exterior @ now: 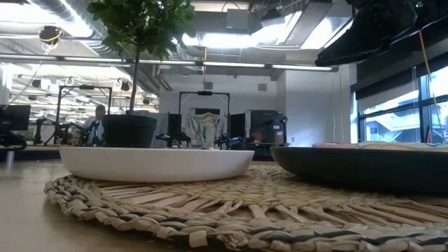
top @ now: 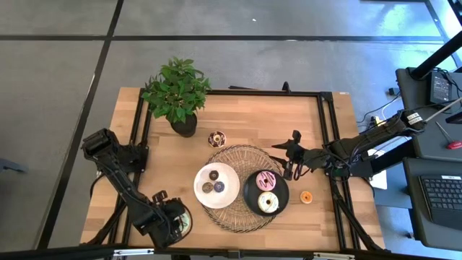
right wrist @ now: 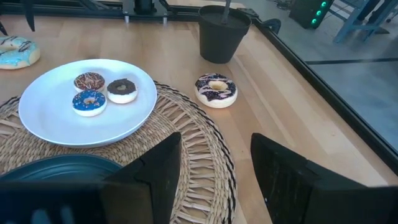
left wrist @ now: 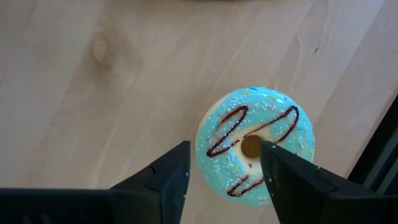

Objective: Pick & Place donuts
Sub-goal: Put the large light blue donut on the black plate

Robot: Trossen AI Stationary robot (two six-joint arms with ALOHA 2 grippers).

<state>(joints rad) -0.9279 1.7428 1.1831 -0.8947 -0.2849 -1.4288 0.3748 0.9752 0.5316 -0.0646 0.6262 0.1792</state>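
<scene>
A turquoise-iced ring donut [left wrist: 255, 144] with chocolate drizzle lies flat on the wooden table near its front left edge. It also shows in the high view [top: 185, 221]. My left gripper [left wrist: 224, 149] is open and points down over it. One fingertip [left wrist: 268, 152] stands at the donut's hole and the other [left wrist: 180, 152] just outside its rim. My right gripper [right wrist: 214, 143] is open and empty. It hovers over the right edge of the woven mat [top: 238, 155], beside the black plate [top: 249, 195]. That plate holds a pink donut [top: 267, 179] and a cream donut [top: 268, 203]. My left gripper stands from above with its fingers on either side of one half of the turquoise donut's ring [left wrist: 217, 146]. I cannot tell whether the fingertips touch it. The donut lies flat on the table.
A white plate [top: 229, 175] on the mat holds three tiny donuts [right wrist: 99, 92]. A dark-iced donut [top: 216, 139] lies behind the mat, and a tiny orange one [top: 306, 196] lies to the right of the black plate. A potted plant [top: 177, 94] stands at the far left. A black frame edges the table.
</scene>
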